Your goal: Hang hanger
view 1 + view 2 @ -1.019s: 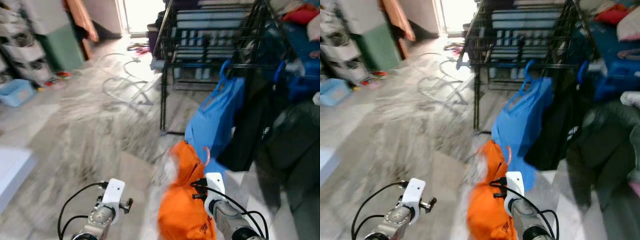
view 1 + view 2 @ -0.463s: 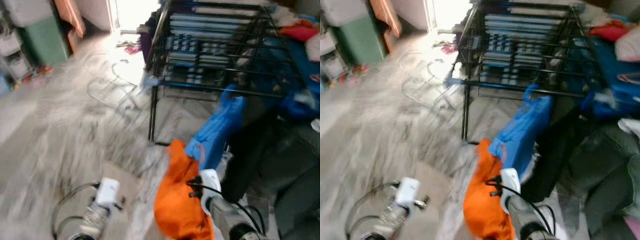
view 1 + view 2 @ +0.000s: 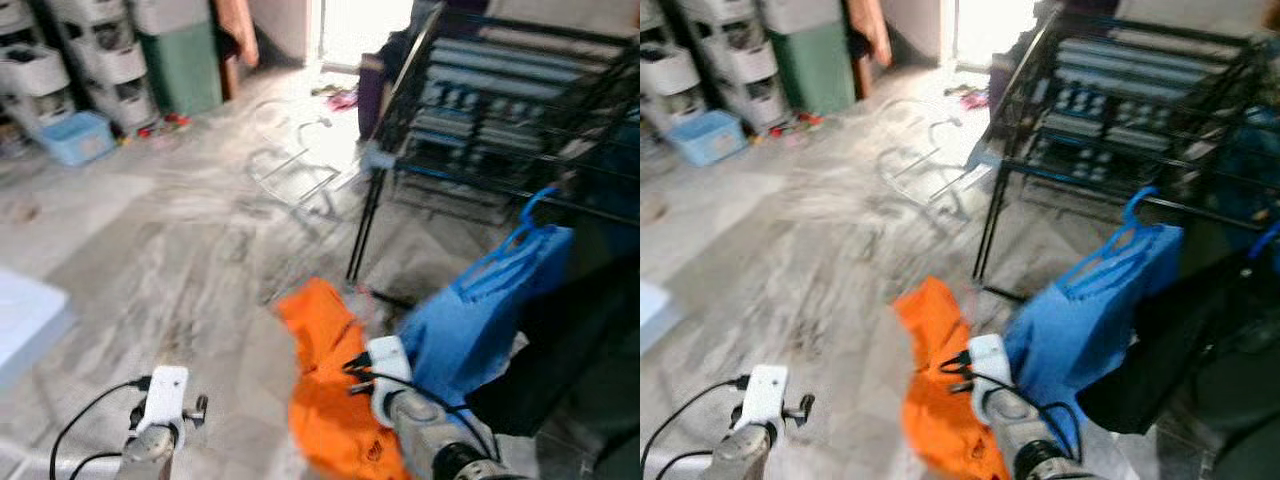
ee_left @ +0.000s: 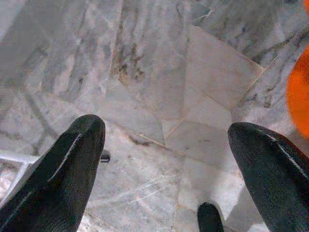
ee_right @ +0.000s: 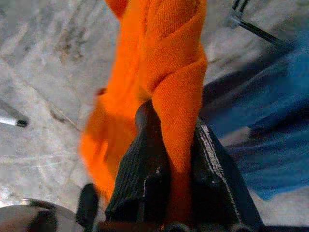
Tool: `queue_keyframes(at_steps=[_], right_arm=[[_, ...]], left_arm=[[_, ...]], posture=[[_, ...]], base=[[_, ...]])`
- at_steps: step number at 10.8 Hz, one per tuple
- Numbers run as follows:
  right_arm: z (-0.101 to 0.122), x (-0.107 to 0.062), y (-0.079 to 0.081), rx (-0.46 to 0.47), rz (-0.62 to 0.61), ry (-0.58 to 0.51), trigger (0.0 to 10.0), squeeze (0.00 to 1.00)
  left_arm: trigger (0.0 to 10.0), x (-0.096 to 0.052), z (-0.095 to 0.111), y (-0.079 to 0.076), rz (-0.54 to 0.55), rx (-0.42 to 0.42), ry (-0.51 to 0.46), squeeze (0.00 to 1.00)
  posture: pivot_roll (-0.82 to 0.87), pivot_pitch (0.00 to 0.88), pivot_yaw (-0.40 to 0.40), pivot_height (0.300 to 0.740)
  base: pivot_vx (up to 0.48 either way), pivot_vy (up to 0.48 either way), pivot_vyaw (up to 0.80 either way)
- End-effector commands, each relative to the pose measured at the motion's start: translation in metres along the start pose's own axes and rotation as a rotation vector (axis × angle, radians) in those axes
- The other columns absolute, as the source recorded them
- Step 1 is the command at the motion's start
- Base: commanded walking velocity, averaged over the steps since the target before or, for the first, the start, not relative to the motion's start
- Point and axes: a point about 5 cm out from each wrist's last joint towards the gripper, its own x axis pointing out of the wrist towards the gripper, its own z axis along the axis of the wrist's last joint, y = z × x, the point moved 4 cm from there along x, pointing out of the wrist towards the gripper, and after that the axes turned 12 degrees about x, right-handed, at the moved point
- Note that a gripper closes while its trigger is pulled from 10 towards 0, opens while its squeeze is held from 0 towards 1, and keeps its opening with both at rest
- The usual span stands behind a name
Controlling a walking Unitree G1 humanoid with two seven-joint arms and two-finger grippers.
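Observation:
My right gripper is shut on a fold of an orange garment, which hangs low in front of me over the marble floor. Right of it, a blue garment hangs by a blue hanger hook from the black drying rack, with a black garment beside it. My left gripper is open over bare floor tiles, nothing between its fingers, and its wrist sits low on the left.
White storage drawers, a blue bin and a green cabinet line the far left. A white wire frame lies on the floor before the rack. A white slab sits at the left edge.
The camera has swung, so the rack now sits further right and more of the storage drawers has come into view. The orange garment stays in my right gripper. The head camera frames are blurred by motion.

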Motion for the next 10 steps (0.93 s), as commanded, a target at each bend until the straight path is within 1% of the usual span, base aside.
queue_keyframes(at_steps=[1, 2, 3, 4, 5, 8, 10], right_arm=[[0.004, 0.0, -0.005, 0.025, -0.02, -0.019, 10.0, 0.0], [0.002, -0.003, -0.015, 0.033, -0.057, -0.023, 10.0, 0.0], [-0.001, -0.004, -0.023, 0.111, -0.095, -0.022, 10.0, 0.0], [-0.002, -0.004, -0.023, 0.084, -0.096, -0.016, 10.0, 0.0], [0.001, -0.003, -0.02, 0.103, -0.091, -0.027, 10.0, 0.0], [0.002, -0.003, -0.019, 0.109, -0.091, -0.032, 10.0, 0.0], [0.003, -0.003, -0.018, 0.108, -0.091, -0.033, 10.0, 0.0]], left_arm=[[10.0, 0.002, 0.01, 0.001, -0.004, 0.003, -0.035, 0.0], [10.0, 0.004, 0.018, -0.007, -0.043, 0.032, -0.054, 0.0], [10.0, 0.006, 0.029, -0.016, -0.074, 0.057, -0.085, 0.0], [10.0, 0.007, 0.033, -0.018, -0.072, 0.055, -0.092, 0.0], [10.0, 0.007, 0.035, -0.018, -0.071, 0.036, -0.098, 0.0], [10.0, 0.007, 0.034, -0.022, -0.081, 0.046, -0.092, 0.0], [10.0, 0.006, 0.038, -0.024, -0.091, 0.062, -0.113, 0.0]], posture=[[-0.04, 0.053, -0.03, 0.74], [-0.06, 0.05, -0.016, 0.74], [-0.06, 0.05, -0.011, 0.74], [-0.07, 0.05, -0.008, 0.74], [-0.08, 0.053, -0.004, 0.74], [-0.09, 0.063, -0.002, 0.74], [-0.09, 0.067, 0.0, 0.74]], base=[[0.0, 0.0, 0.0], [0.0, 0.0, 0.0], [0.0, 0.274, 0.0], [0.0, 0.315, 0.0], [0.0, 0.446, 0.0], [0.0, 0.446, 0.0], [0.0, 0.441, 0.0]])
